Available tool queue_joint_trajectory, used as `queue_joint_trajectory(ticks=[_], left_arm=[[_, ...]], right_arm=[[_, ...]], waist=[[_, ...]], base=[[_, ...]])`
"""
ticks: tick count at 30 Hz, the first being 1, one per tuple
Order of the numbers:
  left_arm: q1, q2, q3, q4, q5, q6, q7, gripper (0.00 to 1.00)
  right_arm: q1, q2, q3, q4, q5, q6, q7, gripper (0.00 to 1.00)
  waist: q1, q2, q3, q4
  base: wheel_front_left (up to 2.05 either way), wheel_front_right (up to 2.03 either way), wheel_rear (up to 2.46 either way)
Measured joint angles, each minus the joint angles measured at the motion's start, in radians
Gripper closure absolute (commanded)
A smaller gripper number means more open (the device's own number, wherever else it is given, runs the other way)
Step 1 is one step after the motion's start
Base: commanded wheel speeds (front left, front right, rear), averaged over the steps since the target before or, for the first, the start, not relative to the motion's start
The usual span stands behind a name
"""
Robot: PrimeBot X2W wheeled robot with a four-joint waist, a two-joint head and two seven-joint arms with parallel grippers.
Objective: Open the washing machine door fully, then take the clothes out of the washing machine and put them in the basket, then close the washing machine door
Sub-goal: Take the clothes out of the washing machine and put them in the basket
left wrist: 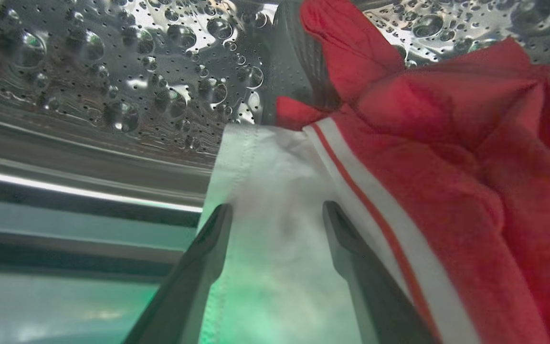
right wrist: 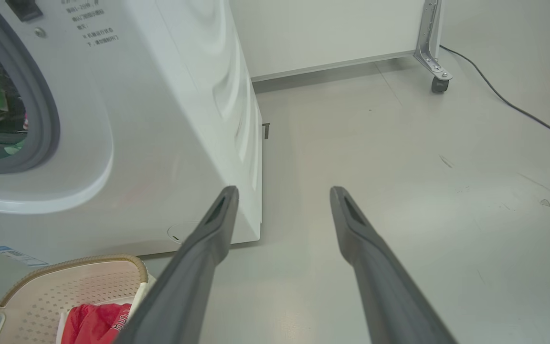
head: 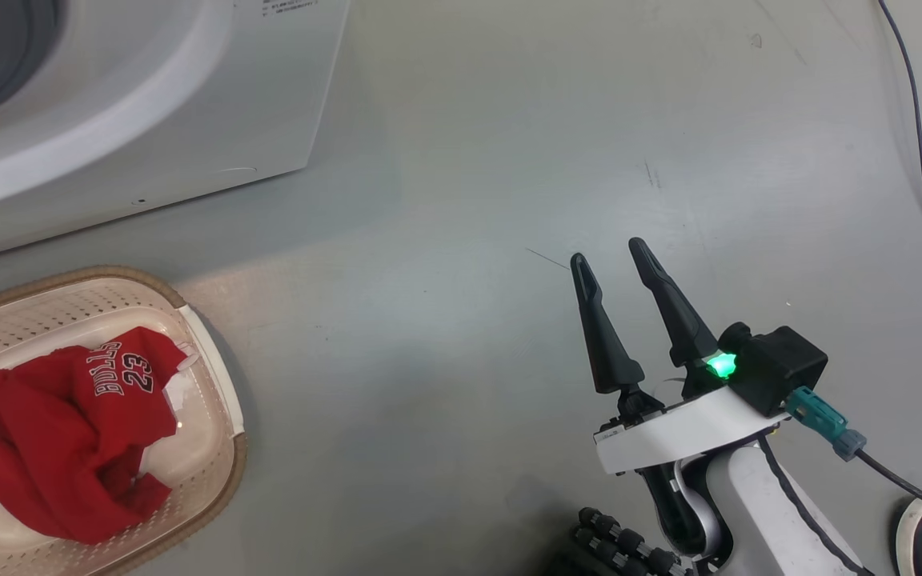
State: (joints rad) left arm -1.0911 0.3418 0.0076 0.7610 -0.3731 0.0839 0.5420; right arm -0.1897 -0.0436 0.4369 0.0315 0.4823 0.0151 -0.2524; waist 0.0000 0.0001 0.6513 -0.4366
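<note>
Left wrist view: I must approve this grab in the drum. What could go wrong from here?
1. The open left gripper straddles only the white edge panel of the red jersey with white trim; closing there may pinch one thin layer that slips free.
2. The small cream perforated basket already holds another red jersey, so this one might spill over its rim.

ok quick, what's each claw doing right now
Left claw: open, inside the drum, tips at the white panel of the red jersey, not closed on it.
Right claw: open, empty, over the floor.
</note>
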Motion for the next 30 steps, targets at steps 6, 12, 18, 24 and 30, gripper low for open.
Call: queue_joint_trajectory(ticks=[6, 12, 18, 24, 30], left_arm=[[-0.022, -0.002, 0.0, 0.024, -0.006, 0.005, 0.021, 0.0], [-0.028, -0.005, -0.017, 0.035, -0.005, -0.003, 0.026, 1.0], [-0.028, -0.006, -0.04, 0.042, 0.001, -0.021, 0.012, 1.0], [-0.022, -0.022, -0.043, 0.07, 0.005, -0.037, -0.037, 1.0], [0.0, -0.054, -0.043, 0.085, 0.005, -0.054, -0.09, 1.0]], right_arm=[[-0.009, 0.0, 0.0, 0.0, 0.0, -0.007, 0.0, 0.0], [-0.013, 0.0, 0.0, 0.0, 0.0, -0.008, 0.0, 0.0], [-0.027, 0.0, -0.001, 0.0, 0.0, -0.008, 0.0, 0.0], [-0.029, 0.0, -0.007, 0.007, 0.0, -0.009, 0.0, 0.0], [-0.029, 0.0, -0.02, 0.011, -0.001, -0.01, 0.0, 0.0]], waist=[[0.0, 0.0, 0.001, 0.003], [0.0, 0.0, -0.001, 0.01], [0.0, 0.0, -0.005, 0.016], [0.0, 0.0, -0.023, 0.025], [0.0, 0.0, -0.048, 0.039]], base=[[0.0, 0.0, 0.0], [0.0, 0.0, 0.0], [0.0, 0.0, 0.0], [0.0, 0.0, 0.0], [0.0, 0.0, 0.0]])
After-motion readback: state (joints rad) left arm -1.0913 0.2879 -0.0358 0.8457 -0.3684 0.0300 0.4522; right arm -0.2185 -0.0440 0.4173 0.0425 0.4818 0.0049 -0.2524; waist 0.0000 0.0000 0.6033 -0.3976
